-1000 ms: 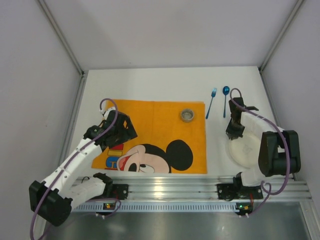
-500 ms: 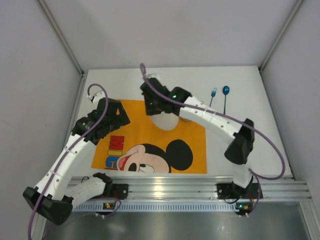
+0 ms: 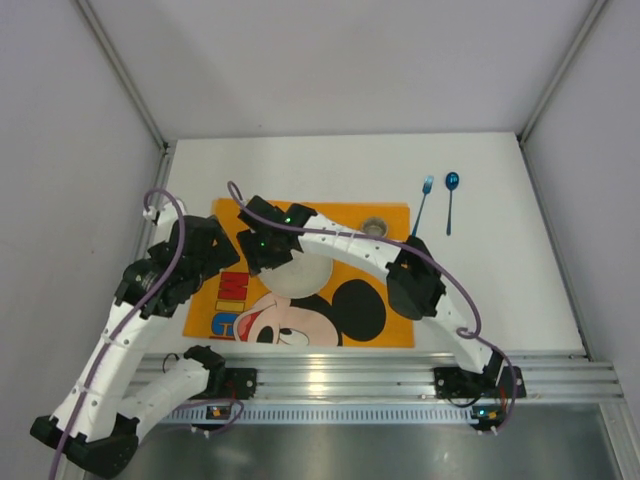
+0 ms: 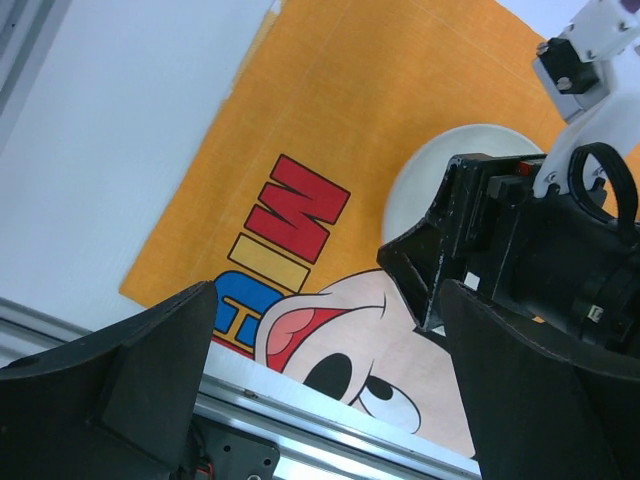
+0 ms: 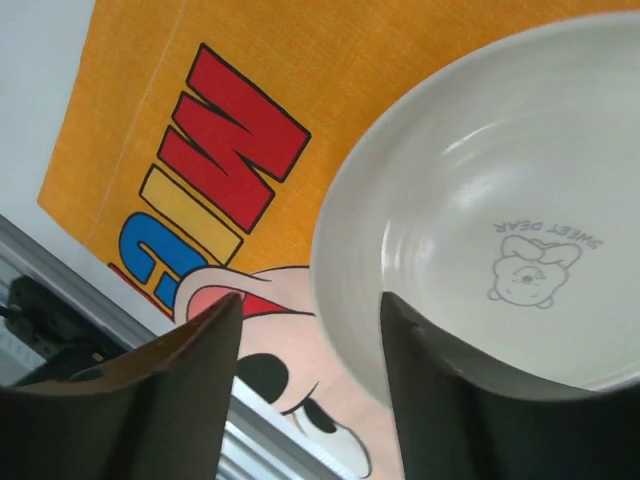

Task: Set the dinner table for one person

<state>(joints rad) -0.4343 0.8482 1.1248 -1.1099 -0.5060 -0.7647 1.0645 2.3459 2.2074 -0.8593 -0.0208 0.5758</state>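
A white plate (image 3: 302, 277) with a small bear drawing lies on the orange Mickey Mouse placemat (image 3: 330, 235), which is spread on the white dinner table (image 3: 500, 270). My right gripper (image 3: 262, 250) reaches across the mat to the plate's left rim. In the right wrist view its jaws (image 5: 310, 300) stand open, the plate (image 5: 500, 200) rim lying between them close to the right finger. My left gripper (image 3: 203, 257) hovers over the mat's left edge, open wide and empty (image 4: 328, 300), looking at the plate (image 4: 450, 165).
A small round metal cup (image 3: 375, 228) sits on the mat's far right corner. A blue fork (image 3: 424, 203) and blue spoon (image 3: 451, 198) lie on the table beyond the mat's right edge. An aluminium rail (image 3: 380, 375) runs along the near edge.
The right arm swept from the table's right side across to the mat carrying the plate, and its jaws opened. The left arm pulled back toward the left.
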